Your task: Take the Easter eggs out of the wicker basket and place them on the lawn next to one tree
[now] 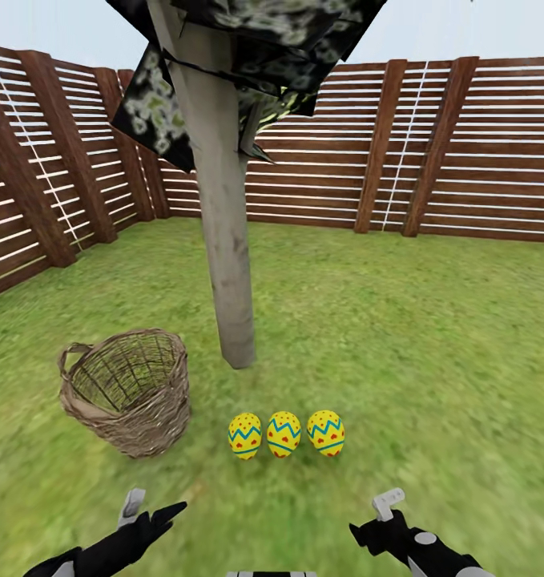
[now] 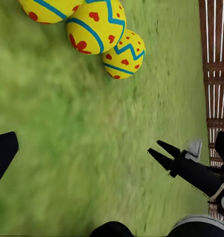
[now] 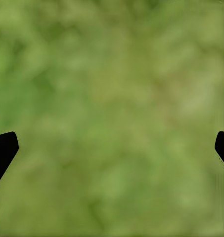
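Note:
Three Easter eggs, yellow with blue zigzags and red dots, stand in a row on the lawn point(image 1: 432, 361) just in front of the tree point(image 1: 230, 264): one on the left point(image 1: 245, 435), one in the middle point(image 1: 284, 433), one on the right point(image 1: 326, 433). The left wrist view has them close together point(image 2: 94, 27). The wicker basket point(image 1: 127, 393) sits tilted to the left of the trunk, and I see only weave inside it. My left gripper point(image 1: 153, 506) hangs open, low and near, below the basket. My right gripper point(image 1: 374, 517) is open over bare grass, with nothing between its fingertips point(image 3: 3, 153).
A brown slatted fence point(image 1: 368, 160) closes the garden behind and to the left. The tree's dark blossomed foliage point(image 1: 247, 48) hangs overhead. Open grass stretches to the right of the trunk. The right arm point(image 2: 191, 168) crosses the left wrist view.

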{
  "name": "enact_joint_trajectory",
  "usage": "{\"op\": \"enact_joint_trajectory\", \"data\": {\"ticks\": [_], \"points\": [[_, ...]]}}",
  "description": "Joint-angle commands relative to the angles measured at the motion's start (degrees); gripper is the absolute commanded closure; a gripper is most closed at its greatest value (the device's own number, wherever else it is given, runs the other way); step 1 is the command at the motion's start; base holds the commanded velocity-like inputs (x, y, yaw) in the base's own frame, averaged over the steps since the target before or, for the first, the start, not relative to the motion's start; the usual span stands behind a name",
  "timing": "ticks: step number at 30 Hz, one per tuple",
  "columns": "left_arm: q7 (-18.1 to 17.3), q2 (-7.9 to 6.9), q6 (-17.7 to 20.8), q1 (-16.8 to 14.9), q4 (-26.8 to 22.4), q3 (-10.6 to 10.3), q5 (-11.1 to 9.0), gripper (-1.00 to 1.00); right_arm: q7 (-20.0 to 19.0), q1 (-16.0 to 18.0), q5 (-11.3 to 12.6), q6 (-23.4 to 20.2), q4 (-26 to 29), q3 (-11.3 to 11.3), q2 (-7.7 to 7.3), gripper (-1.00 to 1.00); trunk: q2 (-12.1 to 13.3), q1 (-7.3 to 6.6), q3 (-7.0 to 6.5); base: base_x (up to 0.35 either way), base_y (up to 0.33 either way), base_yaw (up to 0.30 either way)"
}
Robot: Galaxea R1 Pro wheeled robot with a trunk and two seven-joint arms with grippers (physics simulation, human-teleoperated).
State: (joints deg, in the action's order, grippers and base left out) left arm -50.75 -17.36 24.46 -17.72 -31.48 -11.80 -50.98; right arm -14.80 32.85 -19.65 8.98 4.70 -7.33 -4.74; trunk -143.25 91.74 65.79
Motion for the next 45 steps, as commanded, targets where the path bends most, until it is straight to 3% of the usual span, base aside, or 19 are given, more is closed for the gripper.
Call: {"op": "enact_joint_trajectory", "data": {"ticks": [1,24,34,40,45], "points": [[0.1,0.56,0.0,0.0,1.8,-0.3,-0.6,-1.0,-0.2,0.0,-0.5,0.2,-0.1,-0.5,-0.01,-1.0,0.0,-0.04,-0.18,0.0,0.0,0.0],[0.4,1.91,-1.7,0.0,3.8,-0.3,-0.5,-1.0,-0.3,0.0,-0.7,0.3,-0.1,-0.5,-0.03,-1.0,8.8,-4.89,-4.36,0.0,0.0,0.0],[-0.1,0.73,-2.1,0.0,3.9,-0.2,-0.7,-1.0,-0.2,0.0,-0.7,0.3,-0.1,-0.5,-0.03,-1.0,12.8,-7.08,-6.15,0.0,0.0,0.0],[-0.3,0.52,-7.1,0.0,7.2,0.2,-1.0,-1.0,-0.3,0.0,-0.7,0.3,-0.1,-0.5,-0.04,-1.0,15.2,-8.4,-7.23,0.0,0.0,0.0],[-0.6,0.42,-8.6,0.0,8.3,0.2,-0.9,-1.0,-0.3,0.0,-0.7,0.3,-0.1,-0.4,0.06,-1.0,17.2,-9.5,-8.13,0.0,0.0,0.0]]}}
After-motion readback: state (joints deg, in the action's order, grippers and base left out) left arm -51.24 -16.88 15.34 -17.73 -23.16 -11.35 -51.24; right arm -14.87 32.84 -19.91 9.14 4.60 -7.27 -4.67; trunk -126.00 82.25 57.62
